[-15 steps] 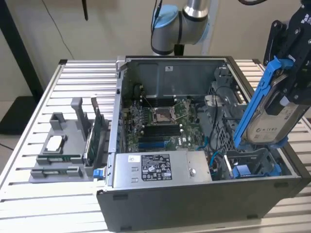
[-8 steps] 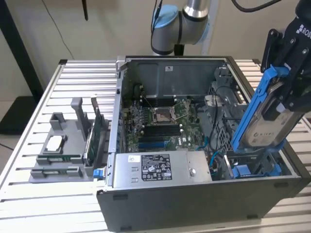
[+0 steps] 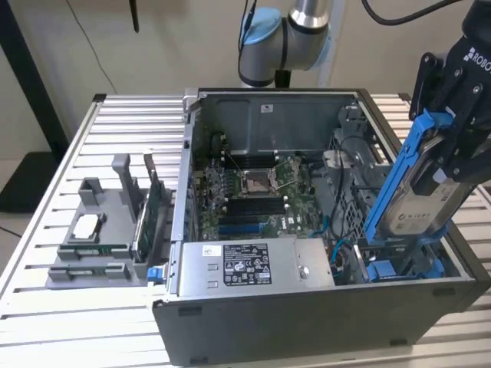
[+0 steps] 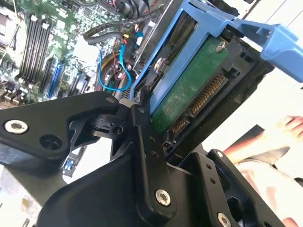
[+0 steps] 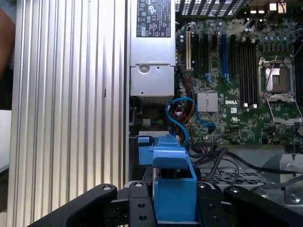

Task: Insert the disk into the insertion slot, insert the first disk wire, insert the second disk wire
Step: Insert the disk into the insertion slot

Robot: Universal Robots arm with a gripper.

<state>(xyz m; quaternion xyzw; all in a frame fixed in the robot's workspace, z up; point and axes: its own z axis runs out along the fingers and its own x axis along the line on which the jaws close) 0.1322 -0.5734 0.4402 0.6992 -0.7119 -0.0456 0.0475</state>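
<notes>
We see the arm's black gripper (image 3: 443,147) clenched on the disk (image 3: 418,205), a flat silver-grey hard drive with a white label clipped into a bright blue plastic carrier frame, at the exterior view's right. The disk is off the table and steeply tilted, its upper end between the fingers (image 3: 462,157) and its lower end pointing down into the near right corner of the open dark grey computer case (image 3: 307,310). There the insertion slot (image 3: 410,251), a rectangular bay of the grey metal drive cage, lies beneath it. The carrier's lower end seems to sit just at the bay's mouth, but we cannot tell whether it touches the cage. A second blue-fronted carrier (image 3: 382,270) is seated low in the cage beside it. In the second wrist view the gripper (image 4: 177,142) presses the frame from both long sides, and the disk (image 4: 189,90) turns its green circuit board and connector row toward us. In the first wrist view the blue carrier (image 5: 173,189) stands between the fingers (image 5: 137,205), above a looping light blue cable (image 5: 182,120) and the green motherboard (image 5: 236,94). The case rests on a slatted aluminium table (image 3: 46,161), with a grey plastic parts holder (image 3: 100,230) at the exterior view's left.
</notes>
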